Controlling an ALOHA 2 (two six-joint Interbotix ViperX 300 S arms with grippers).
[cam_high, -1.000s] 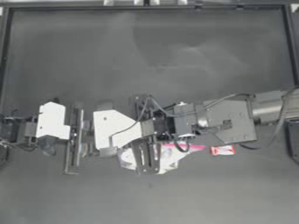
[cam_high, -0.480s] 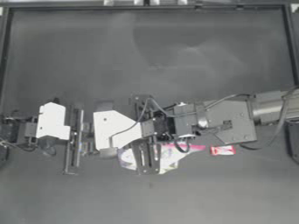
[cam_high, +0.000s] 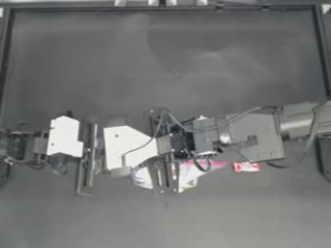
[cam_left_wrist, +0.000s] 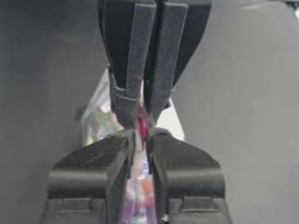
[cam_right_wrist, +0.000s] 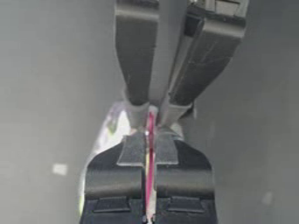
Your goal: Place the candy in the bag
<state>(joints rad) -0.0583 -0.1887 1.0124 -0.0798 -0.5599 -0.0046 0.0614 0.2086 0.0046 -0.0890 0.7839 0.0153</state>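
Soft overhead light is washing a pale sheen across the table [cam_high: 194,58]'s far half; wrist views are blurring up close.

Both claws crowd the clear plastic zip bag with the pink-red seal strip [cam_high: 188,173], blocking its mouth; the small red-and-white wrapped candy [cam_high: 246,167] lies just beside the right arm, reachable from the open dark worktop [cam_high: 161,63] in front

A dark worktop [cam_high: 161,63] fills the top view, its matte surface plain and grey-black. A thin raised rim [cam_high: 161,8] runs along its far edge and down both sides. In both wrist views the same dark surface spreads out on either side as a smooth grey ground.
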